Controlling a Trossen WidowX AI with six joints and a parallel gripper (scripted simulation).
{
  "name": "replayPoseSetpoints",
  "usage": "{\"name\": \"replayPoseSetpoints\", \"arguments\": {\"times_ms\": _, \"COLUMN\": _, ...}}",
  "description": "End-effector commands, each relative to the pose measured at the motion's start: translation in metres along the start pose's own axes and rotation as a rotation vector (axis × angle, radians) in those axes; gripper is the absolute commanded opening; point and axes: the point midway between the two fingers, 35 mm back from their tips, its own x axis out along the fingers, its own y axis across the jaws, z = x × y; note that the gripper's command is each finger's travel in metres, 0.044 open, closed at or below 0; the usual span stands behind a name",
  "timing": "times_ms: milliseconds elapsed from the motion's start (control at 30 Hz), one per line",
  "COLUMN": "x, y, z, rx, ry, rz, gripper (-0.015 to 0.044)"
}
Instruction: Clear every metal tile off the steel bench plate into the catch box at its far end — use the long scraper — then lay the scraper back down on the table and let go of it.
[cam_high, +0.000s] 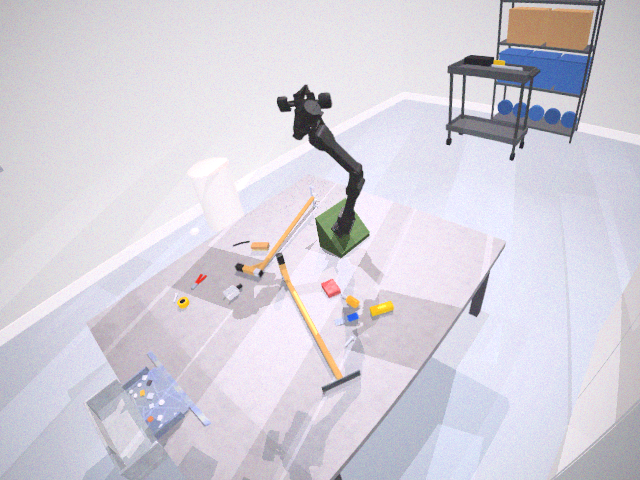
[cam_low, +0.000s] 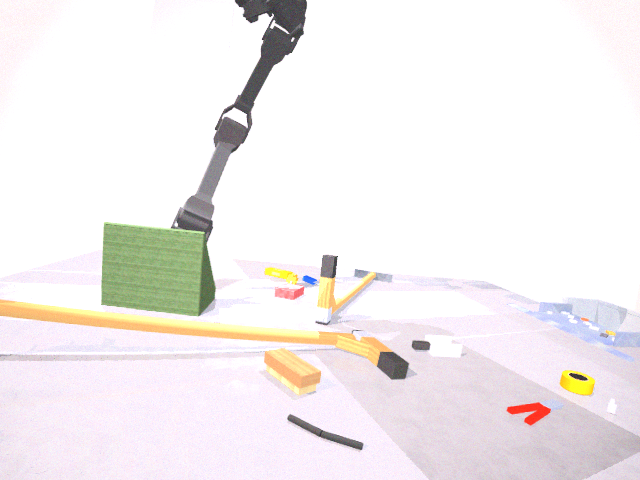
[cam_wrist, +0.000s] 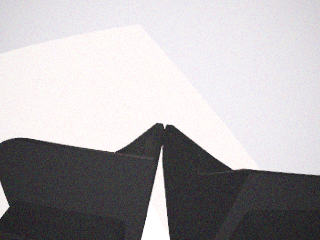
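My gripper (cam_high: 305, 88) (cam_wrist: 163, 131) is shut and empty, high above the table; its fingertips meet in the wrist view. A long tool with an orange handle (cam_high: 310, 320) (cam_low: 354, 293) and a wide dark blade (cam_high: 341, 381) lies on the table, its dark-tipped grip angled upward. Several small white, orange, yellow and dark pieces lie on the bluish bench plate (cam_high: 178, 408) at the table's near left. The pale catch box (cam_high: 124, 431) (cam_low: 599, 308) adjoins the plate's outer end. Whether any piece is inside the box is unclear.
A second orange-handled tool (cam_high: 287, 232) (cam_low: 170, 322) lies beside the green base block (cam_high: 330, 235) (cam_low: 152, 268). A red block (cam_high: 330, 287), yellow cylinder (cam_high: 381, 308), brush (cam_high: 260, 245), red-handled pliers (cam_high: 200, 279) and tape roll (cam_high: 183, 302) also lie on the table.
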Motion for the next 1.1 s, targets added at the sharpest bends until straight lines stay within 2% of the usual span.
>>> {"name": "replayPoseSetpoints", "arguments": {"times_ms": 0, "x": -0.009, "y": -0.011, "z": -0.005, "rx": -0.087, "ry": 0.032, "rz": -0.057, "gripper": 0.0000}}
{"name": "replayPoseSetpoints", "arguments": {"times_ms": 1067, "x": -0.089, "y": -0.090, "z": -0.025, "rx": -0.640, "ry": 0.323, "rz": -0.410, "gripper": 0.0000}}
